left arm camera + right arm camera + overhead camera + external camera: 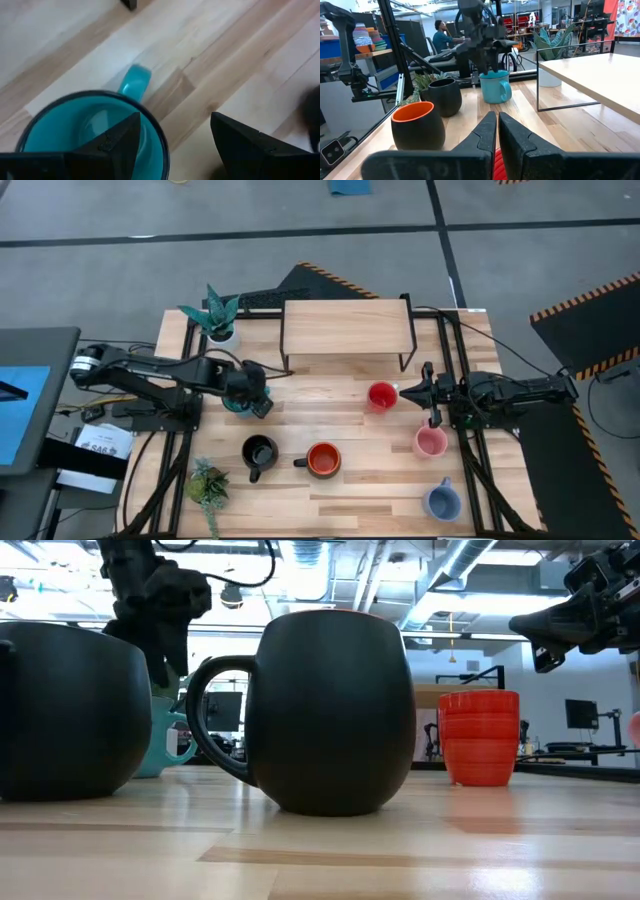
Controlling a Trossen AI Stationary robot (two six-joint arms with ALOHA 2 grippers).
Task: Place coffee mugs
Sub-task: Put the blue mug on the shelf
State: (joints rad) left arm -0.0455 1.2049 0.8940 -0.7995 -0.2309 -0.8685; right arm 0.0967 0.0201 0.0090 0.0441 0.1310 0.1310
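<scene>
I am looking down at my wooden bench [350, 490]. My left gripper [248, 395] is sitting over the shiny teal mug [92, 132] near the left edge, by the middle. Its fingers [117, 142] are spread apart, one inside the rim and one outside, not squeezing yet. My right gripper [412, 391] is hanging by the right edge, just beside the shiny red mug [381, 395], with its fingers [485, 132] pressed together on nothing. The black mug [259, 452] and the orange mug [322, 460] are sitting near the front edge. The pink mug [430, 442] and the light blue mug [441, 501] are sitting toward the front right corner.
</scene>
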